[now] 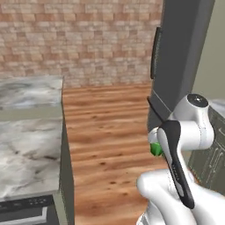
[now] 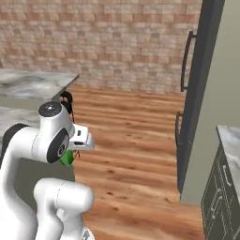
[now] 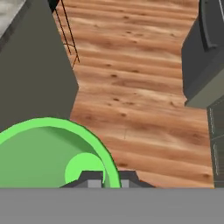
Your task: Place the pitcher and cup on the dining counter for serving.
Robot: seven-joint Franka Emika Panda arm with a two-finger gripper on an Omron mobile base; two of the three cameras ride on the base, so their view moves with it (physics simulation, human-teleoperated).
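Gripper (image 3: pixel 107 178): clamped on the cup's rim, one finger inside, one outside.
Cup (image 3: pixel 52 153): bright green, carried low over the wood floor (image 3: pixel 140 96).
Dining counter (image 1: pixel 30 90): we see its marbled slab at left.
Risk: we judge the thin rim pinch could slip during travel.

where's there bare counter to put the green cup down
The raised dining counter at far left, against the brick wall, is bare. The lower marbled counter before it is bare too. The gripper holds the cup over the floor.
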